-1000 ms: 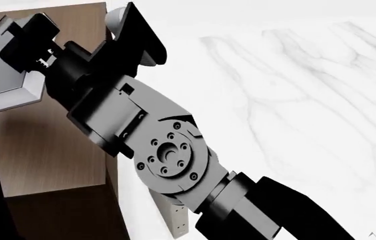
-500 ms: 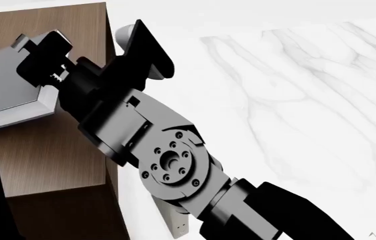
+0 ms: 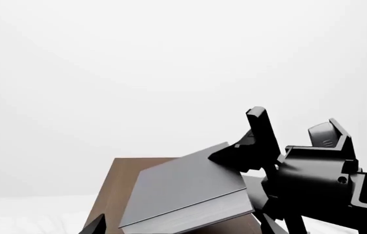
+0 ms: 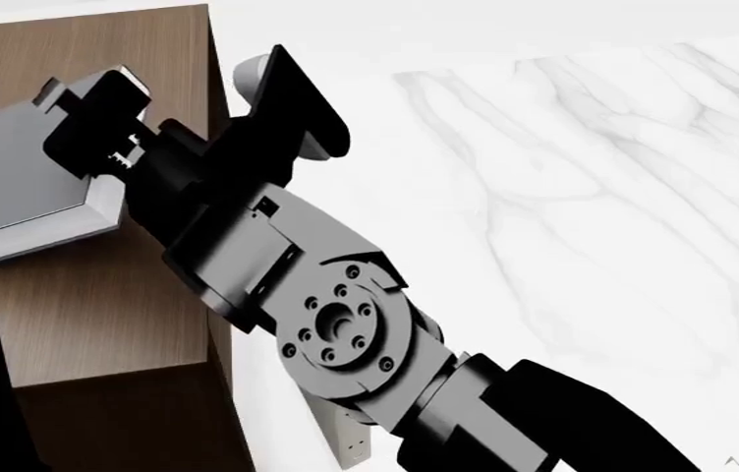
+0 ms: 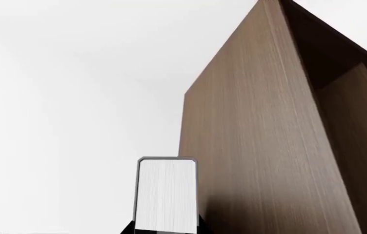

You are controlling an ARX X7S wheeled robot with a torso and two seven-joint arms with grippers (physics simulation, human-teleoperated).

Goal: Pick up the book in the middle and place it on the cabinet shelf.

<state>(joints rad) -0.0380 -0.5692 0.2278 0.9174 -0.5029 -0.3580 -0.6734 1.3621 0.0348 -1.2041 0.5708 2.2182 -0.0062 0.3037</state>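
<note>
Right gripper [image 4: 87,123] is clamping the thick charcoal-grey hardcover book [image 4: 16,182] over the dark-brown wood-grain cabinet [image 4: 94,305] top.

At the head view's upper left the book is tilting; the right wrist view is showing its white page edges, while the left gripper's state cannot be told.

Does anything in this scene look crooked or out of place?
Yes: the grey book sits askew over the cabinet top, tilted rather than flat, one corner pinched in the right gripper. A pale book stands on the tabletop beside the cabinet.
</note>
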